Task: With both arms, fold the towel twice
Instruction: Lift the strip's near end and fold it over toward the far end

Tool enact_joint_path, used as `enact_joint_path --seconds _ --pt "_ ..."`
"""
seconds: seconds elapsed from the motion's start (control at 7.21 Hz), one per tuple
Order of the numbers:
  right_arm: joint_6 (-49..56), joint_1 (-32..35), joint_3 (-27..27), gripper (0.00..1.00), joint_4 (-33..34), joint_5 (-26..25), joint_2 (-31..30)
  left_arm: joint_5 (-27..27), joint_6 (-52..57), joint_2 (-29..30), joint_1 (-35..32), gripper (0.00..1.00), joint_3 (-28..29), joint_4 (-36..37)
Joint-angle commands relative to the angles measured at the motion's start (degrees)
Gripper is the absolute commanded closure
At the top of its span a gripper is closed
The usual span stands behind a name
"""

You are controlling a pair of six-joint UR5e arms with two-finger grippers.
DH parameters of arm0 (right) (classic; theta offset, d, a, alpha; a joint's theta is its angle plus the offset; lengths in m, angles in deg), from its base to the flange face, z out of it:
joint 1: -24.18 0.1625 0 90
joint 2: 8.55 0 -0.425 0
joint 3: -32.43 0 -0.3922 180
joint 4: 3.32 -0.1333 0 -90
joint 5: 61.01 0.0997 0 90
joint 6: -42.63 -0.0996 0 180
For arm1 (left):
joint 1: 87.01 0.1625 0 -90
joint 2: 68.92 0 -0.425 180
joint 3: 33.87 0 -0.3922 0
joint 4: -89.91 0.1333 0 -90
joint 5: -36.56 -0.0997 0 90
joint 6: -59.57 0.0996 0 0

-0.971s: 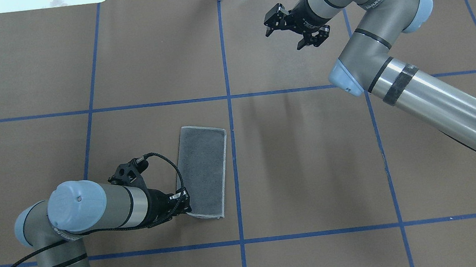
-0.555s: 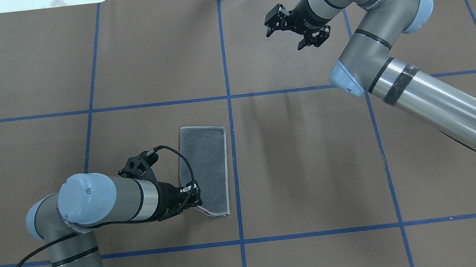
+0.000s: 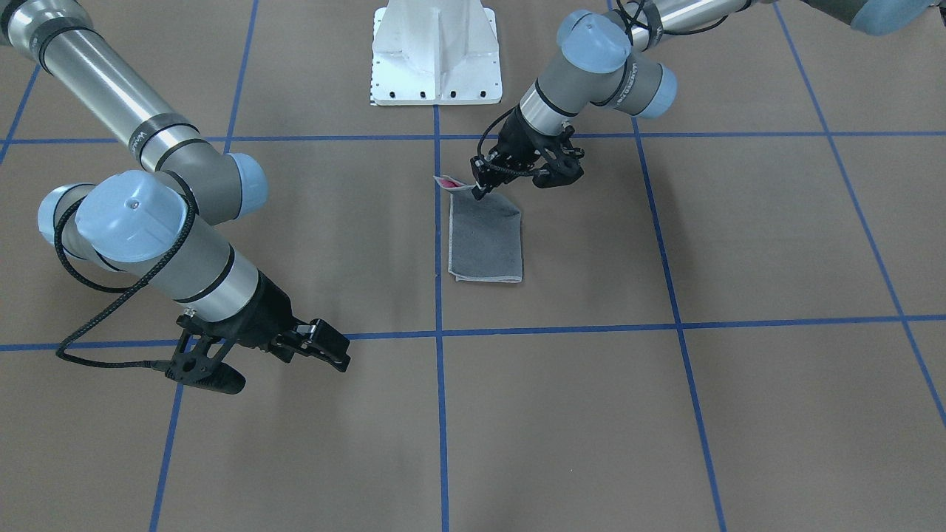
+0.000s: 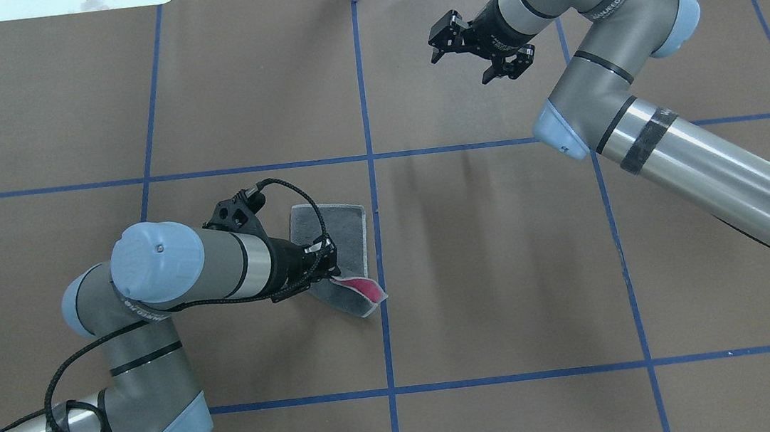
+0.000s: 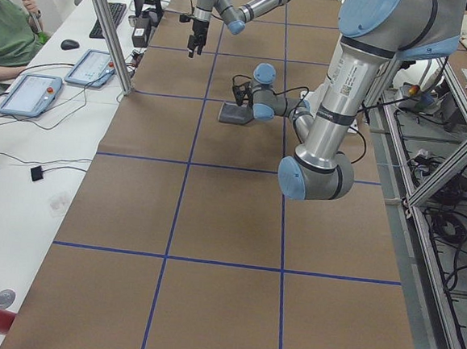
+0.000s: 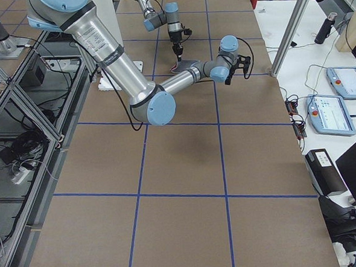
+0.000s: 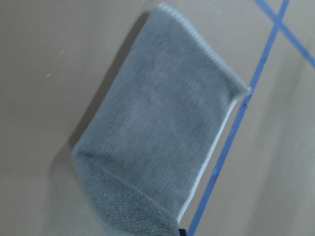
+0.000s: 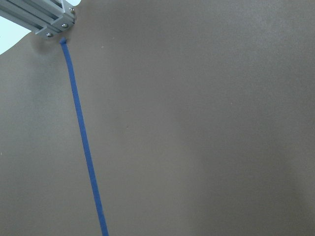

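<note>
Brown table cover (image 4: 505, 268) crossed by blue tape lines (image 4: 359, 68), white desk (image 5: 13, 198) alongside.

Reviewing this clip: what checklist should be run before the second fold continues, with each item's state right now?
1. Left gripper shut on the towel: ok; the end nearest the robot is raised, with pink showing.
2. First fold in place: ok; the towel is a narrow grey rectangle.
3. Far end flat on the table: ok.
4. Both layers in the grip: cannot tell.
5. Right gripper on the towel: not ok; it is open and far from it.
</note>
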Motion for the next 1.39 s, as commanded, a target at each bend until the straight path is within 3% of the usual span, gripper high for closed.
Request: enact_joint_path --seconds 0.0,0.69,1.25 --pt "0.00 -0.16 0.00 0.00 -0.04 -0.07 -0.03 1.78 -0.16 1.16 -3.65 1.00 2.44 -0.17" --pt "0.08 -0.34 -0.09 0.00 -0.12 -0.15 -0.65 3.46 -0.86 1.24 -6.22 1.00 2.62 -0.34" --pt "0.17 -0.34 -0.09 0.00 -0.12 -0.15 -0.91 3.55 -2.00 7.56 -8.67 1.00 9.99 -0.43"
